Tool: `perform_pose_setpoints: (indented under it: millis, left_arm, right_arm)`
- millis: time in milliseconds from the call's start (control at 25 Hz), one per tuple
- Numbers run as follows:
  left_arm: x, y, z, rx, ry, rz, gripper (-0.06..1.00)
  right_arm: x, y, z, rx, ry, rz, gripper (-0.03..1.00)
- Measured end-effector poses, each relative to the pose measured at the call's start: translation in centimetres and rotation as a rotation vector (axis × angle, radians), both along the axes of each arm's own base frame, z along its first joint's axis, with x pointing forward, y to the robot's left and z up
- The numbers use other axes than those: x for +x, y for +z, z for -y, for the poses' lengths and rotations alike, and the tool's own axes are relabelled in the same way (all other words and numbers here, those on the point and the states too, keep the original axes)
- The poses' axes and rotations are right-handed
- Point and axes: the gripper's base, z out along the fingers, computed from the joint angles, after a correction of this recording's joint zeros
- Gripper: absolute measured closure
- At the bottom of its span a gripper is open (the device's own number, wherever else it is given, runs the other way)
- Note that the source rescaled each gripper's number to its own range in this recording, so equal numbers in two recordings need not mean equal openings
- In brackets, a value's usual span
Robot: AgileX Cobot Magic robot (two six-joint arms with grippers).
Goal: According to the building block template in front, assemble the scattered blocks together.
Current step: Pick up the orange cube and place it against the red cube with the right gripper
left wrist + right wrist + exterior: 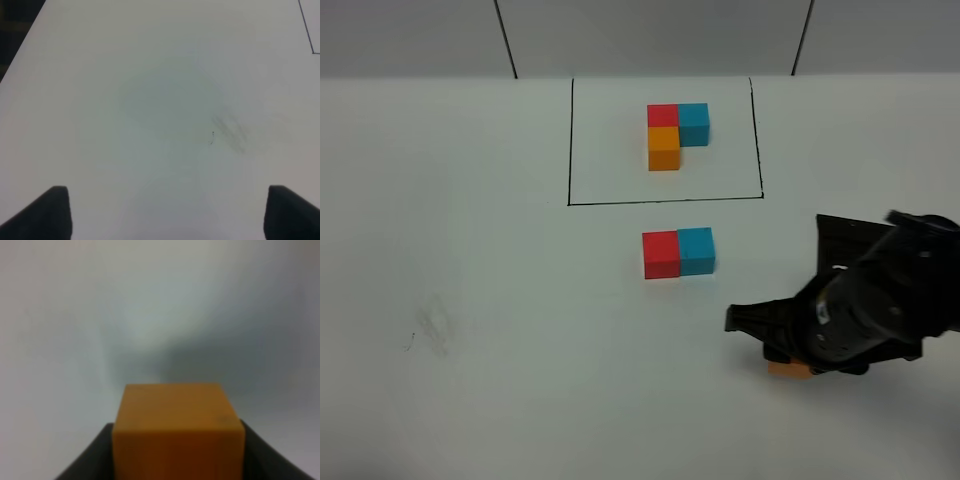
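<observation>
The template (677, 135) is an L of red, blue and orange cubes inside a black drawn rectangle at the back of the table. In front of it, a loose red cube (661, 254) and a loose light blue cube (696, 250) sit side by side, touching. My right gripper (790, 362) is at the front right, low over the table. It is shut on the loose orange cube (177, 437), which fills the gap between its fingers; only a sliver of the cube (788, 369) shows under the arm. My left gripper (165, 212) is open and empty over bare table.
The white table (470, 260) has a faint grey smudge (430, 330) at the left, also in the left wrist view (227, 131). A corner of the black frame line (307, 30) shows in the left wrist view. The grey wall runs along the back.
</observation>
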Motion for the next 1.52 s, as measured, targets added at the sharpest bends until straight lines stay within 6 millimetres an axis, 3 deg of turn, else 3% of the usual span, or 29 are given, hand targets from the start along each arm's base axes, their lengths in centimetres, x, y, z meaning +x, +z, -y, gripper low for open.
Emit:
perform_pose_setpoints:
  millis: [320, 640, 800, 1200, 1520]
  left_arm:
    - [0.0, 0.0, 0.0, 0.0, 0.0, 0.0, 0.17]
    - [0.0, 0.0, 0.0, 0.0, 0.0, 0.0, 0.17]
    - [0.0, 0.0, 0.0, 0.0, 0.0, 0.0, 0.17]
    - [0.0, 0.0, 0.0, 0.003, 0.002, 0.0, 0.17]
    - [0.0, 0.0, 0.0, 0.003, 0.002, 0.0, 0.17]
  right_arm:
    - [2.7, -0.2, -8.0, -0.065, 0.111, 0.002, 0.71]
    - [5.6, -1.0, -12.6, -0.049, 0.199, -0.072, 0.71]
    - [6.5, -2.1, -13.5, -0.072, 0.205, -0.079, 0.71]
    - [7.5, -4.0, -13.4, -0.14, 0.162, -0.035, 0.71]
    - [8.4, -4.1, -13.0, -0.122, 0.14, -0.004, 0.71]
